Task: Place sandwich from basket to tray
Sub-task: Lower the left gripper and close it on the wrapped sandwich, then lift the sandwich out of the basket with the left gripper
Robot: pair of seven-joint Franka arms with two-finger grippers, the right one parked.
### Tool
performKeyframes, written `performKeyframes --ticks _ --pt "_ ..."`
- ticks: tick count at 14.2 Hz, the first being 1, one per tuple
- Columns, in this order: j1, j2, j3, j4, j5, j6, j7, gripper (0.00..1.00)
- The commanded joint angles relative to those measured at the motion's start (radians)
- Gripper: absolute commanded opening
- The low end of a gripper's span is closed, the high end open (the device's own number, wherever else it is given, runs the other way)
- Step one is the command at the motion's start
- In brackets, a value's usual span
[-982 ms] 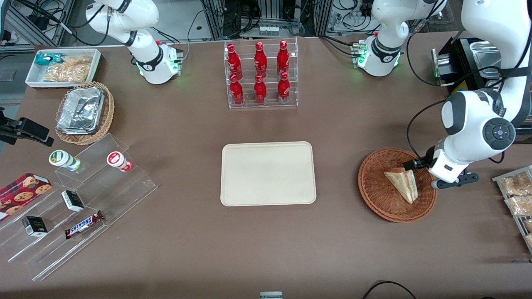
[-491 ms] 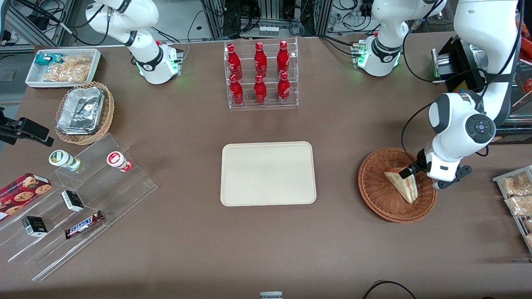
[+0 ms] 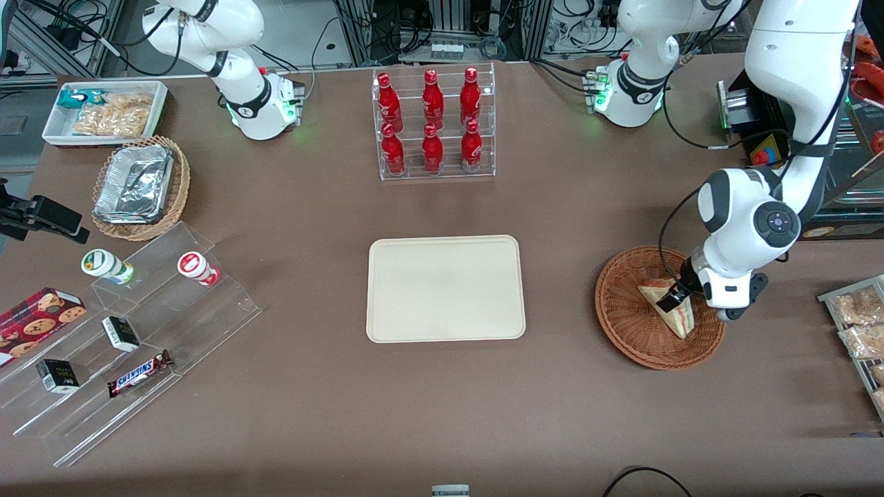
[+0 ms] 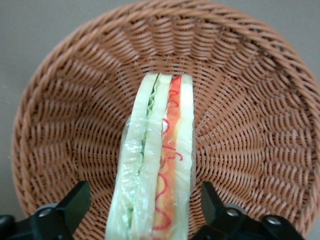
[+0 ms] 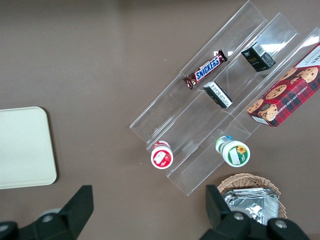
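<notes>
The sandwich (image 4: 157, 160) is a triangular wedge of pale white bread wrapped in clear film. Its cut edge shows a green layer beside the one slice and an orange layer with thin red streaks beside the other. It stands on edge in the basket (image 3: 625, 324), a round, shallow, reddish-brown woven wicker bowl toward the working arm's end of the table, and is the only item in it.

The left gripper (image 3: 673, 298) is lowered into the basket over the sandwich. Its fingers (image 4: 75, 202) are spread, one on each side of the wedge; a visible gap separates each finger from the bread, so nothing is gripped.

The tray (image 3: 445, 288) is a flat beige rectangle with rounded corners and a low rim, at mid-table, well apart from the basket. Nothing lies on it.

Other containers, front view:
- Clear acrylic rack (image 3: 435, 124) holding six red bottles in two rows, farther from the camera than the tray
- White bin (image 3: 103, 114) holding snack packets, toward the parked arm's end
- Tan wicker basket (image 3: 141, 190) holding foil trays, just nearer than the bin

View differences: the left wrist view alone shows the filling layers and the finger gaps. The right wrist view reads the Snickers bar (image 5: 205, 70) and the cookie box (image 5: 287, 90) on the stepped clear stand
</notes>
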Motion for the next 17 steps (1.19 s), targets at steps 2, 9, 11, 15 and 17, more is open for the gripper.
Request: performKeyframes --ticks 2,9,11,15,17 --pt "-0.009 -0.005 0.000 0.005 0.006 0.004 -0.027 0.35" --pt "-0.009 -0.043 -0.056 0.178 0.008 -0.331 0.201 0.11" --pt "-0.009 -0.037 -0.086 0.247 0.024 -0.464 0.378 0.14" --pt "-0.011 -0.010 -0.200 0.287 0.049 -0.487 0.496 0.16" --pt "-0.043 0.023 -0.260 0.317 0.049 -0.487 0.423 0.16"
